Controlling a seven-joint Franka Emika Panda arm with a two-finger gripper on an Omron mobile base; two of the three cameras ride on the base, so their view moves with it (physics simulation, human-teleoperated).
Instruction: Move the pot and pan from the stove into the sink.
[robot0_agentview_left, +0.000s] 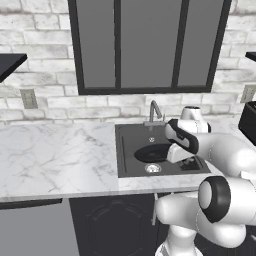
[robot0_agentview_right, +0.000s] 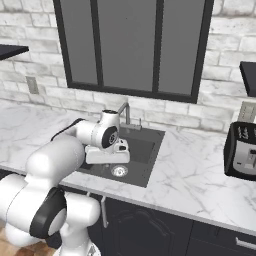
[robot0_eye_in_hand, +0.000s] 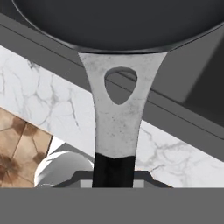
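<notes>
Counter (robot0_agentview_left: 55, 160) of white marble runs left of the sink (robot0_agentview_left: 131, 140); faucet (robot0_agentview_left: 154, 111) stands at the sink's back edge; pan (robot0_agentview_left: 152, 152) sits low inside the sink, over the basin; gripper (robot0_agentview_left: 175, 152) at the sink's right is clamped on the pan's handle (robot0_eye_in_hand: 114, 127); toaster (robot0_agentview_right: 241, 150) stands right of the sink.

A whitewashed brick wall (robot0_agentview_left: 40, 75) with a dark-framed window (robot0_agentview_left: 150, 45) and wall outlets (robot0_agentview_left: 28, 98) stands behind a white marble counter (robot0_agentview_left: 55, 160) above dark cabinets (robot0_agentview_right: 145, 230), with a black toaster (robot0_agentview_right: 241, 150) at the right.
</notes>
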